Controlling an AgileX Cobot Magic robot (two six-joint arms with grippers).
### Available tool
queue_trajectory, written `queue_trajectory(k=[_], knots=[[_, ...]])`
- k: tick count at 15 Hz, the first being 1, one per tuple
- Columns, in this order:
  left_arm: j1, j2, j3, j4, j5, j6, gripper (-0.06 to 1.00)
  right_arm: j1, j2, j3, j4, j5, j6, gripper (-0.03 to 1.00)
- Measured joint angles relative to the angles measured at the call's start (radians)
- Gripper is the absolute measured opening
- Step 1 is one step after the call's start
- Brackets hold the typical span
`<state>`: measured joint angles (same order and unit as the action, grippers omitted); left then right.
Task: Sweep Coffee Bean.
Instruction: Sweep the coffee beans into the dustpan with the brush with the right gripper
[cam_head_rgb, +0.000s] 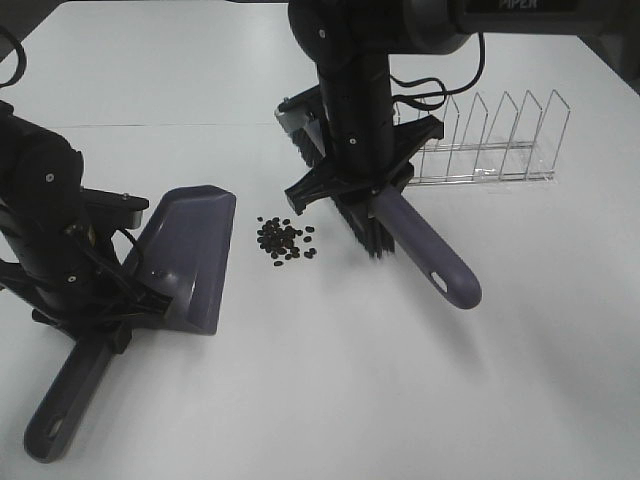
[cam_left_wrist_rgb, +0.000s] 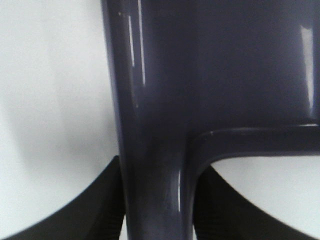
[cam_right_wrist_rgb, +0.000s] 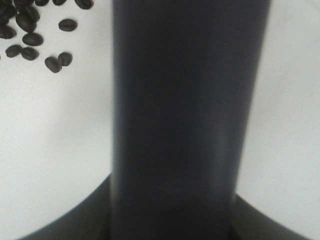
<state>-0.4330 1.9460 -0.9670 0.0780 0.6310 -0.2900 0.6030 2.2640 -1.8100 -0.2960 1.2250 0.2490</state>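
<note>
The sweep itself looks about to begin: both tools are in hand and set on either side of the cluster of small dark brown oval coffee beans (cam_head_rgb: 285, 240), which lie loose on the white table (cam_head_rgb: 330, 400). To one side of the beans sits the purple plastic dustpan (cam_head_rgb: 190, 255), its long open edge turned toward them, near but not touching. The left gripper (cam_head_rgb: 125, 312) is pressed together on the pan's handle, and the left wrist view shows the black fingers (cam_left_wrist_rgb: 100, 212) hugging both sides of that handle. On the opposite side of the beans, just beside them, stands the brush with a purple plastic handle and black bristles (cam_head_rgb: 425, 250), bristle tips down at the table. The right gripper (cam_head_rgb: 365, 190) is clamped on its handle, with a few beans (cam_right_wrist_rgb: 30, 37) showing past it in the right wrist view. The next move, as I judge it, calls for a low, steady drag of the bristles through the beans toward the pan's lip while the pan is held flat. No bean is visible inside the dustpan. Beyond the brush from the beans, the metal wire divider rack (cam_head_rgb: 500, 140) has nothing in its slots.
</note>
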Motion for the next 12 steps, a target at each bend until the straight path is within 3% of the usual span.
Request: queue_trajectory(k=[6,12], knots=[[0.0,0.0,0.0,-0.001,-0.002,0.008,0.33,-0.068,-0.046,0.16,-0.103,0.004,0.0,0.32],[0.0,0.0,0.0,-0.003,-0.003,0.012,0.33,-0.07,0.037,0.095,-0.051,-0.005,0.0,0.32]])
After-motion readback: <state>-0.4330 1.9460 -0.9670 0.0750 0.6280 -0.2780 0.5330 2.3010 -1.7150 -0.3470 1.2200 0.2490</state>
